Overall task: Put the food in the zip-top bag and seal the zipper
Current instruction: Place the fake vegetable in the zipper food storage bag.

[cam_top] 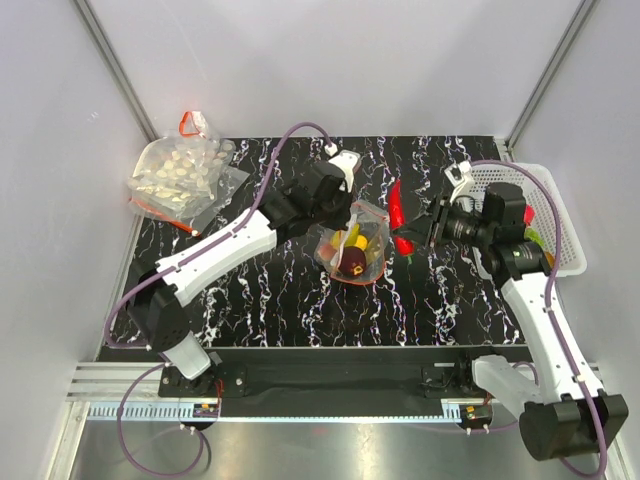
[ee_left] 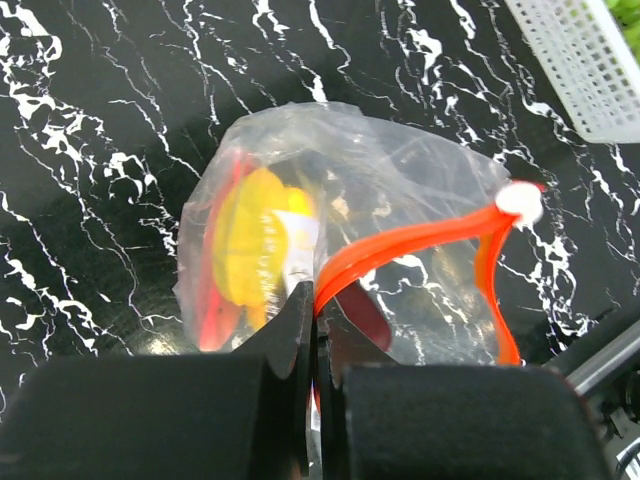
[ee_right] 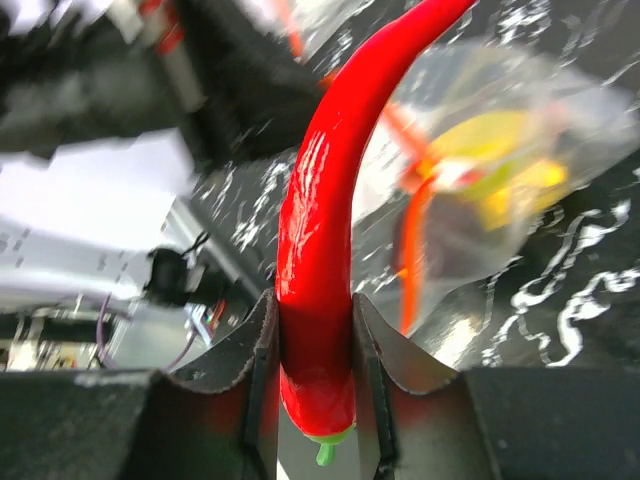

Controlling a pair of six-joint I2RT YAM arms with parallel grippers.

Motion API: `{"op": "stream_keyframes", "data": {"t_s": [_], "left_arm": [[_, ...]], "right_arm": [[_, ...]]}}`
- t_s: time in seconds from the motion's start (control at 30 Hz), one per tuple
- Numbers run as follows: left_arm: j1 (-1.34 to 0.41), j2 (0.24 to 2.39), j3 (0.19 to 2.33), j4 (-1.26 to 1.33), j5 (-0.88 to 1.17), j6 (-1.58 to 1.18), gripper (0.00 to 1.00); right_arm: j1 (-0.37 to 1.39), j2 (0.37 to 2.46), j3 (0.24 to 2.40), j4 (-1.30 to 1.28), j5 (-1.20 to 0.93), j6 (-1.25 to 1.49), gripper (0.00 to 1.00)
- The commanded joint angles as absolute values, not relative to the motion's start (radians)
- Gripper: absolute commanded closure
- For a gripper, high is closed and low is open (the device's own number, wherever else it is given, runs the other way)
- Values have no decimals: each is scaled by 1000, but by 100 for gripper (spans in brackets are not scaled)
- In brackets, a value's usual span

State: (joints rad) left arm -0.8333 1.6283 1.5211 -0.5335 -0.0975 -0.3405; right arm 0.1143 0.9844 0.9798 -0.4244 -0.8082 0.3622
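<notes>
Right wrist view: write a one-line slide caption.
Right hand holds a red chili pepper, tip toward the zip-top bag.

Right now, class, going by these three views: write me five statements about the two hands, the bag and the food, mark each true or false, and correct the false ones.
1. The right hand grips a red chilli. True.
2. The left hand is open, clear of the zip-top bag. False: it is shut on the bag's zipper.
3. Yellow food lies inside the bag. True.
4. The zipper is sealed end to end. False: the mouth gapes open.
5. The white basket stands beside the left arm. False: it is on the right arm's side.
</notes>
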Motion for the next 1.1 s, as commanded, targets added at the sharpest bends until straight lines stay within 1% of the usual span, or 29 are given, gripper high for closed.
{"op": "stream_keyframes", "data": {"t_s": [0.0,0.17,0.37,0.43,0.5,0.67,0.8,1.07], "left_arm": [[-807,1643,1577,-519,-77,-345,100],[-767,1667,1603,-518,-35,-353,100],[-735,1674,1601,-505,-5,-357,100],[-733,1672,1600,-505,-5,-357,100],[-732,1666,1595,-499,20,-357,100],[-733,1623,1531,-460,29,-360,100],[-735,1588,1497,-449,26,-365,100],[-736,1540,1457,-443,40,-370,100]], "right_arm": [[143,933,943,-433,-897,373,82],[193,885,868,-410,-937,422,84],[316,890,801,-399,-930,462,83],[378,926,801,-414,-898,446,83],[394,951,807,-423,-830,449,82],[396,1045,831,-325,-787,531,82],[396,1114,894,-279,-691,627,82],[394,1278,983,-129,-579,768,80]]}}
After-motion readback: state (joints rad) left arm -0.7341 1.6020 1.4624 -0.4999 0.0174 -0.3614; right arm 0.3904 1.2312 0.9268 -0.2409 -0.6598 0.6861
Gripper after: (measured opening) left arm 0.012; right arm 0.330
